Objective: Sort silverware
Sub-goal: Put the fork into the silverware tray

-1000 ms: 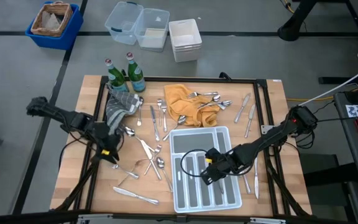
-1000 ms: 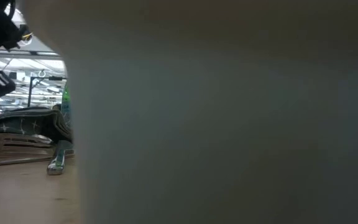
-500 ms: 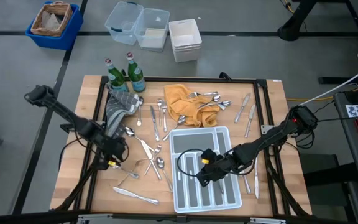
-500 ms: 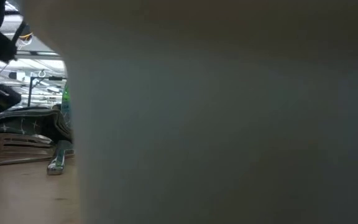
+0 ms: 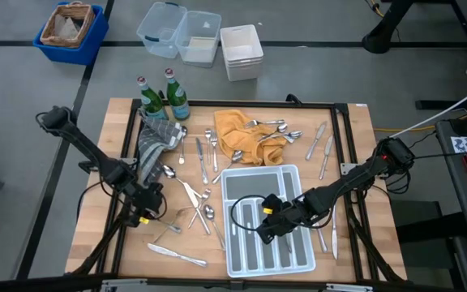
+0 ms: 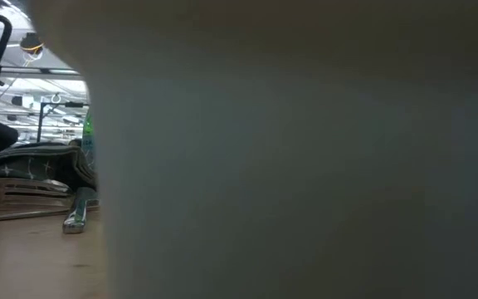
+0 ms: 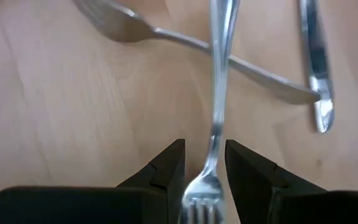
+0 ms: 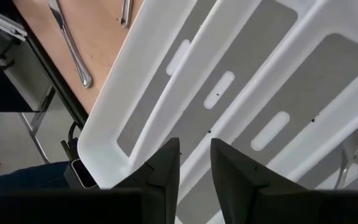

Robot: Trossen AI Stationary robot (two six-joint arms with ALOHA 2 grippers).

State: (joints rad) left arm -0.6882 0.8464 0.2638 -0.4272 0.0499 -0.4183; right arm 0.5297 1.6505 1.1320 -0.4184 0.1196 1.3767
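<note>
Pick-up step in hand: left gripper [image 7: 202,180], fingers parted, straddles a fork [image 7: 215,124] lying on the table's left side. Right gripper [image 8: 194,168], narrowly parted and empty, hovers over the white tray [image 8: 241,74]. Next move, in my judgement: pinch the fork, lift, carry it right to a compartment.

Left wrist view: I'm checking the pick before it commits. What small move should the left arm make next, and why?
Probably close the fingers. The left gripper sits low over the table with a fork lying between its open fingers, not yet pinched.

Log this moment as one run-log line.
left gripper: open, straddling fork on table | right gripper: open, empty, over tray | sorting: underway
</note>
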